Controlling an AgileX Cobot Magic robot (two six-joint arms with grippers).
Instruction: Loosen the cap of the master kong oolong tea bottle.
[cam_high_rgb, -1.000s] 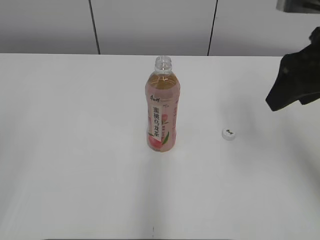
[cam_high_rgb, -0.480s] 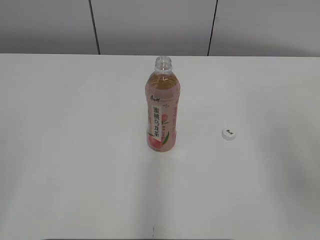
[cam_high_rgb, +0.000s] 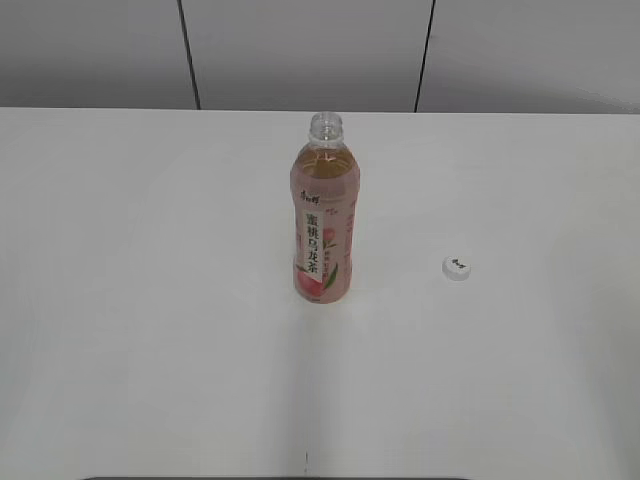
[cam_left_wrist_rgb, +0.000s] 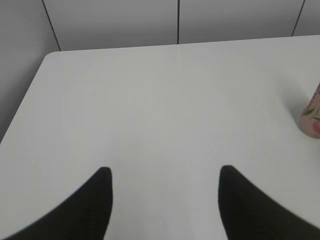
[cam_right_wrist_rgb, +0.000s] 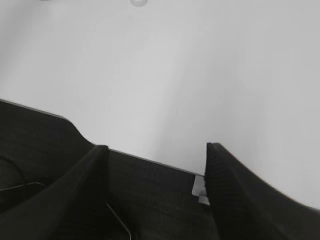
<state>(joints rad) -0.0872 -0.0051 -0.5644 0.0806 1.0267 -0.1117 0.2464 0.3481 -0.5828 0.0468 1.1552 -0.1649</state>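
The master kong oolong tea bottle (cam_high_rgb: 323, 215) stands upright in the middle of the white table, its neck open with no cap on it. Its pink base shows at the right edge of the left wrist view (cam_left_wrist_rgb: 312, 112). The white cap (cam_high_rgb: 458, 267) lies on the table to the right of the bottle, dark mark up; it also shows at the top edge of the right wrist view (cam_right_wrist_rgb: 138, 2). My left gripper (cam_left_wrist_rgb: 165, 172) is open and empty above bare table. My right gripper (cam_right_wrist_rgb: 155, 147) is open and empty over the table's front edge. Neither gripper shows in the exterior view.
The white table (cam_high_rgb: 150, 300) runs to a grey panelled wall (cam_high_rgb: 300, 50) at the back. Its left corner and side edge (cam_left_wrist_rgb: 35, 85) show in the left wrist view. A dark area with cables (cam_right_wrist_rgb: 60, 200) lies below the table's edge in the right wrist view.
The right arm, seen at the right edge of the exterior view one second ago, has drawn back out of that view. The bottle and the cap have not moved.
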